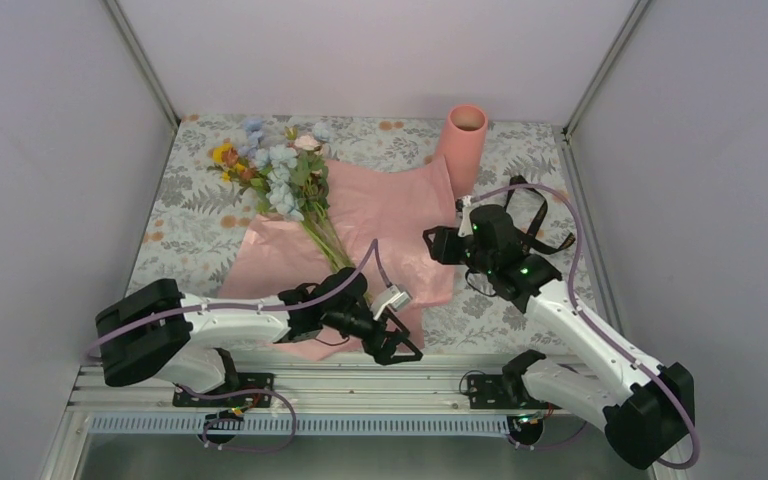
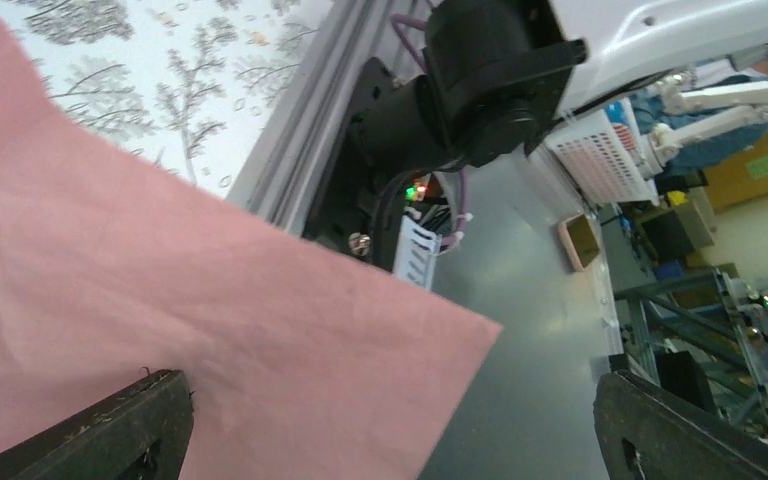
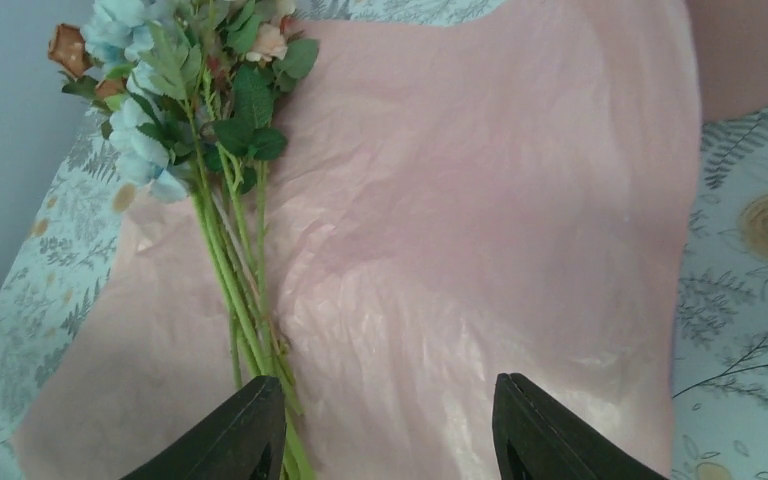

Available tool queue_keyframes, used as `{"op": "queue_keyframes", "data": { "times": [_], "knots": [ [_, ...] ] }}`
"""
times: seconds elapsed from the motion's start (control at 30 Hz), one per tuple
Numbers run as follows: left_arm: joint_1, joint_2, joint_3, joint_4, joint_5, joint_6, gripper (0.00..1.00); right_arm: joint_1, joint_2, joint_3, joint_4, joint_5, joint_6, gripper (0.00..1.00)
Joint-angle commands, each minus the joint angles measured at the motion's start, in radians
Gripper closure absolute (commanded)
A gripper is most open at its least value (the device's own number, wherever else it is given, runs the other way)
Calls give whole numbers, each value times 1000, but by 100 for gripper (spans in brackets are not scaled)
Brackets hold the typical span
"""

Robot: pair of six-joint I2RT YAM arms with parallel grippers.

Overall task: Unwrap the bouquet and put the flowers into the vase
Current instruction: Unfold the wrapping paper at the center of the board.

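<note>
Top external: left arm (image 1: 230, 320) lies low, left claw (image 1: 400, 352) agape; right claw (image 1: 432, 243) open above paper (image 1: 400, 210).

High rear overview, close wrist views, all sharing pink sheet (image 1: 390, 210)

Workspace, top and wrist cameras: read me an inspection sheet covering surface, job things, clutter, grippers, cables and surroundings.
Surface: floral tablecloth, flat.
Job's things: flowers lie unwrapped on the opened pink sheet; vase upright at the far edge, no flowers in it.
Clutter: loose black ribbon on the table at the right.
Grippers: left gripper open at the sheet's near corner; right gripper open above the sheet, beside the stems.
Cables: purple cables loop along both arms.
Surroundings: grey enclosure walls; metal rail in front.
</note>
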Motion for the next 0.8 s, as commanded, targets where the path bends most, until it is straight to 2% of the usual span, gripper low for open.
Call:
{"op": "queue_keyframes", "data": {
  "times": [0.0, 0.2, 0.33, 0.5, 0.6, 0.77],
  "knots": [
    [-10, 18, -4, 143, 112, 28, 0, -3, 6, -47, 31, -70, 39, 46],
    [-8, 16, -12, 114, 135, 73, 0, -3, 107, -119, 36, -55, 96, 46],
    [14, -27, 2, 19, 14, 81, 0, -3, 183, -151, 27, -33, 137, 46],
    [142, -123, 7, -145, -139, 30, 0, 3, 187, -221, 55, -27, 179, 46],
    [228, -185, 1, -203, -170, 18, 0, 13, 181, -262, 62, -18, 200, 46],
    [305, -275, 53, -340, -273, 40, 0, 24, 164, -311, 60, 14, 230, 46]
  ]
}}
